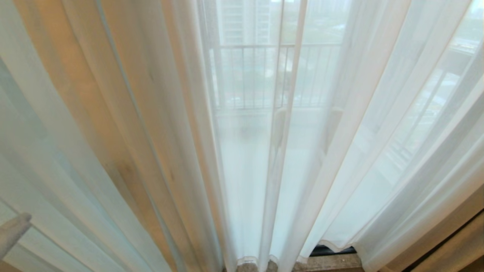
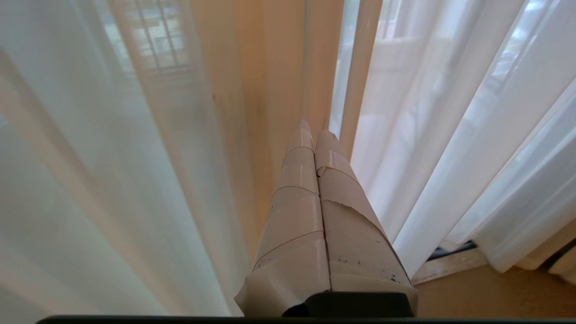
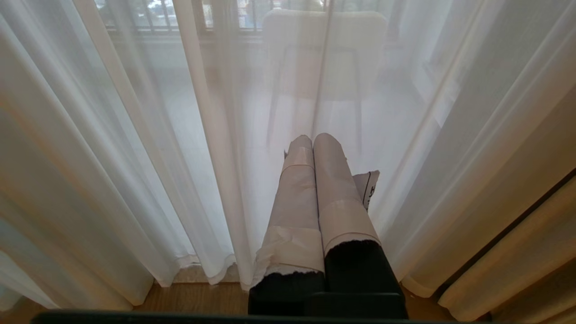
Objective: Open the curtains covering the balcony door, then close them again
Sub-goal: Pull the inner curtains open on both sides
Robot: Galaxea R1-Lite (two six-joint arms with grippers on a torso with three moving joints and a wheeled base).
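Observation:
The sheer white curtains point(image 1: 245, 151) hang drawn across the whole head view in long folds down to the floor. Behind them the balcony door shows only faintly, with its dark bottom frame point(image 1: 332, 250) under the hem. My left gripper point(image 1: 22, 219) pokes in at the lower left corner, close in front of the fabric. In the left wrist view this gripper point(image 2: 315, 130) is shut and empty, pointing at a fold of the curtains point(image 2: 450, 135). The right gripper point(image 3: 312, 137) is also shut and empty, low in front of the curtains point(image 3: 135, 135).
A thicker tan drape point(image 3: 517, 270) hangs at the right edge. A stone sill point(image 1: 329, 262) and wooden floor point(image 3: 202, 297) lie under the hems. Through the fabric a chair point(image 3: 324, 54) and the balcony railing point(image 1: 257, 75) show outside.

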